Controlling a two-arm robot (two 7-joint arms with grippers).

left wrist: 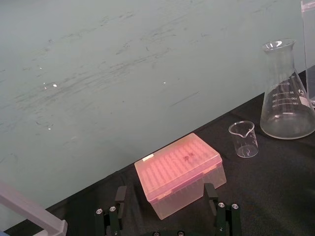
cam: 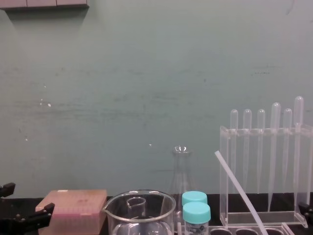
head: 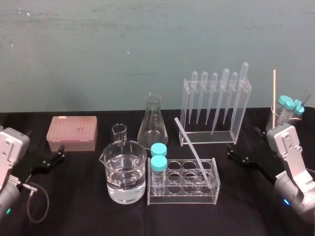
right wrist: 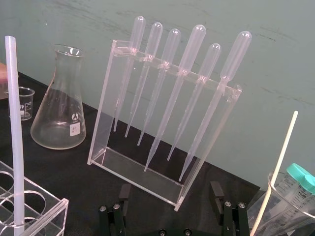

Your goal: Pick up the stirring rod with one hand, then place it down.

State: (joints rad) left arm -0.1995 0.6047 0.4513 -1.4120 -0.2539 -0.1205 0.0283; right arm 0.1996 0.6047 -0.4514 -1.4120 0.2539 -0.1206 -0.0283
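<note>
A black desk (head: pixel 83 209) is seen laid with labware. At the back right a clear pipette rack (head: pixel 240 110) is stood upright. In front of it a clear tube rack (head: pixel 182 196) is set just beside a large beaker (head: pixel 125 172). The stirring rod (head: pixel 194 150) is propped at a tilt, its lower end lodged in the tube rack's right side. The left hand (head: pixel 61 152) is seen released, fingers spread, at the desk's left. The right hand (head: pixel 230 152) is likewise released at the right, apart from the rod.
</note>
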